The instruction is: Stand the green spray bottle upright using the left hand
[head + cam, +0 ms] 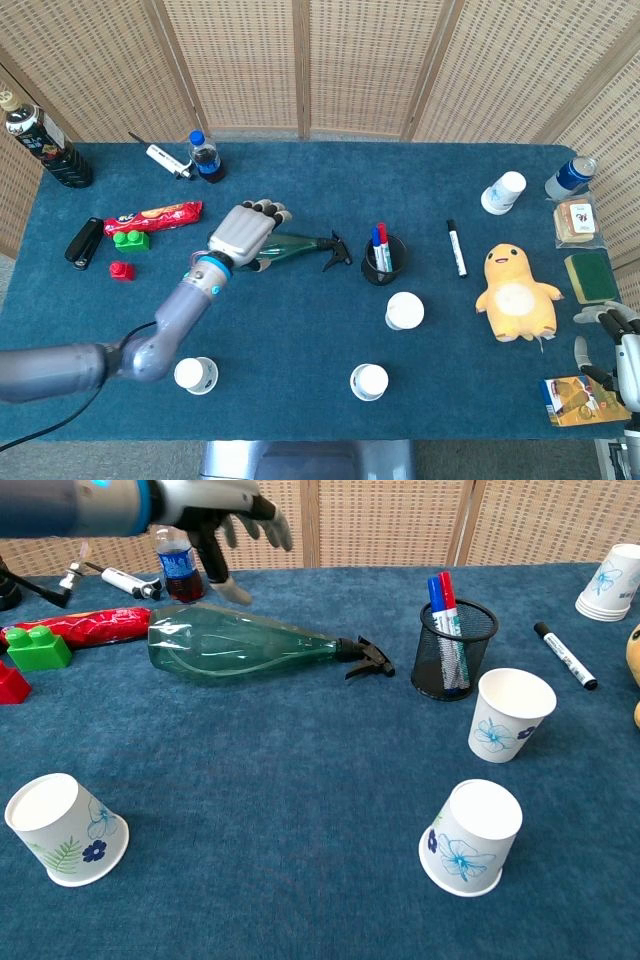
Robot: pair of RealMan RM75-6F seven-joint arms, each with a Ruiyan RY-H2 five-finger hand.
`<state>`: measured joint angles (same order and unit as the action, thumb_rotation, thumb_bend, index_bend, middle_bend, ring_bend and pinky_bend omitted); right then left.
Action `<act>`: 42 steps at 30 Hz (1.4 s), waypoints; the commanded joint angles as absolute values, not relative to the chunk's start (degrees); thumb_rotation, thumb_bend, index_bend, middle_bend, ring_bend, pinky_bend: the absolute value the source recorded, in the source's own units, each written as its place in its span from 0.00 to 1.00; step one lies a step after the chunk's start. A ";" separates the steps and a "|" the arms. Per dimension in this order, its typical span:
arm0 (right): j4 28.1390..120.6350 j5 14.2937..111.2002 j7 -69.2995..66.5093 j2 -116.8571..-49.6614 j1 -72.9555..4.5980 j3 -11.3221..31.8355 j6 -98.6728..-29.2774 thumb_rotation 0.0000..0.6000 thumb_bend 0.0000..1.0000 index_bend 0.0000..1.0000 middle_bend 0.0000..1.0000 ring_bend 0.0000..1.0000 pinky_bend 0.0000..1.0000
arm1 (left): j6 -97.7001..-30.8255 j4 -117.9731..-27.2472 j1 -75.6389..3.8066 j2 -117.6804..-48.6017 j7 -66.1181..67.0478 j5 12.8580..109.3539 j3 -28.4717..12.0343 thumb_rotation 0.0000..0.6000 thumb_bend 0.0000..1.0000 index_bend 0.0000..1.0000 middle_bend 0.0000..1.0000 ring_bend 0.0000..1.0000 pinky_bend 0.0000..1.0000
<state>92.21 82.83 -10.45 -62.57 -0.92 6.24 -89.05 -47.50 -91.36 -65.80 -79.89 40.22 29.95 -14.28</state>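
Approach step in hand: green spray bottle (240, 645) lies on its side, left of the table's middle, nozzle pointing toward the right edge. Left hand (244, 233) hovers above its body, fingers spread, holding nothing. Judgement: next move calls for lowering, closing around the body, then tipping it onto its base. Right hand (625, 355) sits at the near right corner; it is partly open. Surface: blue cloth table (300, 820). Woven screen (300, 60) stands behind.

green spray bottle (240, 645), lying flat, nozzle rightward
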 commanded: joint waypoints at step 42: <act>94.74 82.04 -13.11 -59.68 3.81 7.59 -94.87 1.00 0.52 0.40 0.37 0.22 0.27 | -35.16 -45.53 -80.77 -109.54 50.59 14.43 -7.07 1.00 0.33 0.43 0.38 0.37 0.52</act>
<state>94.71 82.05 -13.14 -59.72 3.77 7.55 -94.84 -35.04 -45.70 -80.92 -109.41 50.69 14.25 -6.94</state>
